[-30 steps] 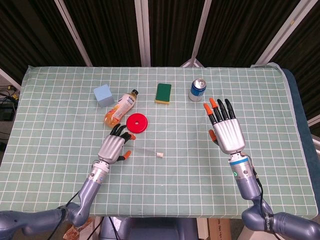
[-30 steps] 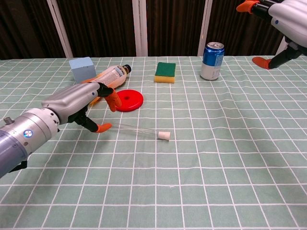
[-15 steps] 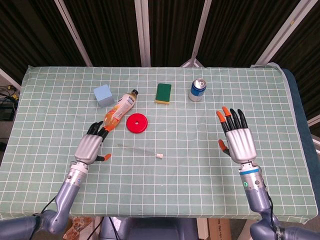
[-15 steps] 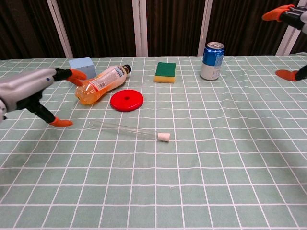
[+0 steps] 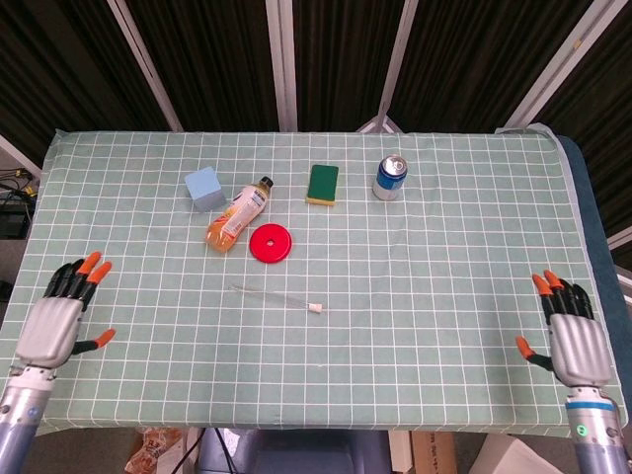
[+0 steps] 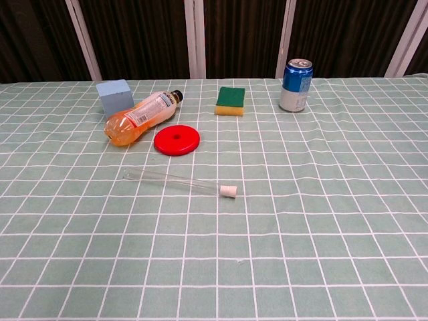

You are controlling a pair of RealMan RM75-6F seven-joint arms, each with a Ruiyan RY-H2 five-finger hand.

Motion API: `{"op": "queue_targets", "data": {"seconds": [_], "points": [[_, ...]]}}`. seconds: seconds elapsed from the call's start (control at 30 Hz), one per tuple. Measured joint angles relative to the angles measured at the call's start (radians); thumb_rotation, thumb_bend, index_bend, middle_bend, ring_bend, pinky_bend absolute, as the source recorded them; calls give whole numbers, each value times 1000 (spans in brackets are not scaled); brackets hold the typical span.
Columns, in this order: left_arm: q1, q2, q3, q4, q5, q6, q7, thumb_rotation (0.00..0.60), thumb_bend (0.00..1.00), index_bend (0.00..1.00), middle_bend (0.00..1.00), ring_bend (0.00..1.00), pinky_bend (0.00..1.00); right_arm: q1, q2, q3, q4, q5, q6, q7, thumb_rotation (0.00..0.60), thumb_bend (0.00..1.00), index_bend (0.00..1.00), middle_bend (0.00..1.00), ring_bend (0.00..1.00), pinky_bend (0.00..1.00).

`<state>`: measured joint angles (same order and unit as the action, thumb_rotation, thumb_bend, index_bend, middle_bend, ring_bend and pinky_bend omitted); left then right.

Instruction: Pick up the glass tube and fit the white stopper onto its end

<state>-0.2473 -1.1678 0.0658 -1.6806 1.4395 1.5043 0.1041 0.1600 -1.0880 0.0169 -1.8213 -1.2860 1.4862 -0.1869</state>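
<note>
Clear glass tube (image 6: 174, 180): lying flat on the green checked tablecloth (image 6: 321, 221), small white stopper (image 6: 229, 190) on its right end.
Left hand (image 5: 57, 318): fingers spread, empty (near table edge).
Right hand (image 5: 573, 334): fingers apart, holding nothing.

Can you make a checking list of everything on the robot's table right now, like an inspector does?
Surface: table under a green checked cloth, lying flat.
Job's things: glass tube lying flat with the white stopper at its right end; no hand touches them.
Clutter: orange drink bottle on its side, red disc, blue cube, green sponge, blue can upright.
Hands: left hand and right hand at the near corners, fingers apart, holding nothing.
Cables: some at the far left edge off the table.
Surroundings: dark curtains behind white posts.
</note>
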Motion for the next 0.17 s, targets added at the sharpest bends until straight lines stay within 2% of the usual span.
{"op": "queue_targets", "data": {"seconds": [0.17], "points": [[96, 34, 30, 47, 21, 91, -110, 600, 104, 0, 0, 0, 0, -66, 4, -29, 98, -80, 84, 74, 600, 310, 0, 0, 0, 0]]}}
